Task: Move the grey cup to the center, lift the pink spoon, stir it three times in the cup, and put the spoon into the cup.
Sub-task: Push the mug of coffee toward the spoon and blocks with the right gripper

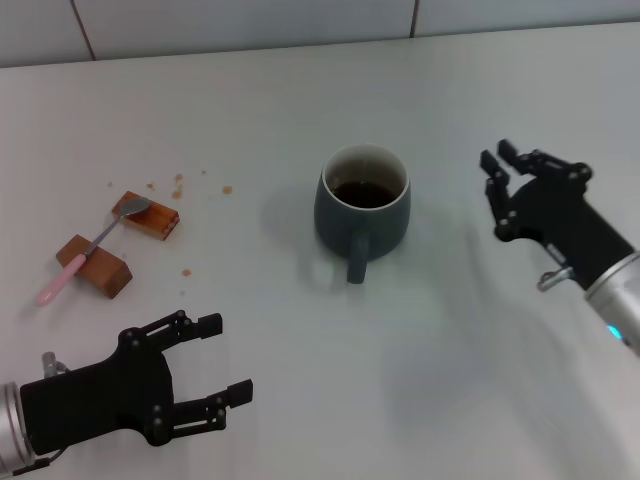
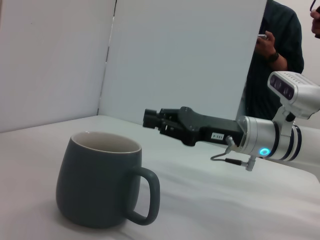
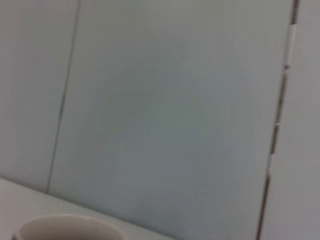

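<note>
Two claws flank your grey cup (image 1: 363,205) mid-worktop (image 1: 450,380): left claw (image 1: 218,372) released, right claw (image 1: 496,170) closing. Your pink spoon (image 1: 92,248) lies across two brown blocks (image 1: 94,266), far left.

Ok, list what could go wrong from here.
1. The spoon bridges two brown blocks; a grasp by the open left gripper could knock it off or shift a block.
2. The cup holds dark liquid; stirring could splash it.
3. The closing right gripper hangs beside the cup and might bump it.
</note>
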Robot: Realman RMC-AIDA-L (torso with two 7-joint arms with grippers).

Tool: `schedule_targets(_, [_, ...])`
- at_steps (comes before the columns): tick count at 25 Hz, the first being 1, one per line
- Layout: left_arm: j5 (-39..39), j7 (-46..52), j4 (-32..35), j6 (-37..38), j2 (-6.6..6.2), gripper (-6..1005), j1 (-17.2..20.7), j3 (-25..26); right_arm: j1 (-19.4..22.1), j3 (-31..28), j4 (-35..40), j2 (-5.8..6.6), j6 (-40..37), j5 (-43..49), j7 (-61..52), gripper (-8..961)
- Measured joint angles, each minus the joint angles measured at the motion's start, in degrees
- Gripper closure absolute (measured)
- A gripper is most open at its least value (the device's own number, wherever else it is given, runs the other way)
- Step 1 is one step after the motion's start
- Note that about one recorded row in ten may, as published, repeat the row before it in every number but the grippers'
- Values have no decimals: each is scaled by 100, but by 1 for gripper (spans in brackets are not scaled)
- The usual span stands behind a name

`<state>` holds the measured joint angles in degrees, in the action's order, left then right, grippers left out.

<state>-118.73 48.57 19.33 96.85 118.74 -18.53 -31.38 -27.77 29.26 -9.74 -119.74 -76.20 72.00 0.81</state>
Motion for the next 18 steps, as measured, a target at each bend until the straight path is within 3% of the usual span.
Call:
schedule_targets(7, [0, 4, 0, 0, 0, 140, -8, 0, -364, 43, -326, 2, 526, 46, 129, 835])
schedule_targets(13, [0, -6, -24, 0, 5, 141, -11, 0, -538, 4, -448, 1, 821, 188, 140, 956])
schedule_targets(18, [0, -14, -60, 1, 9, 141, -17, 0, -720, -28, -535, -9, 1046, 364, 134, 954])
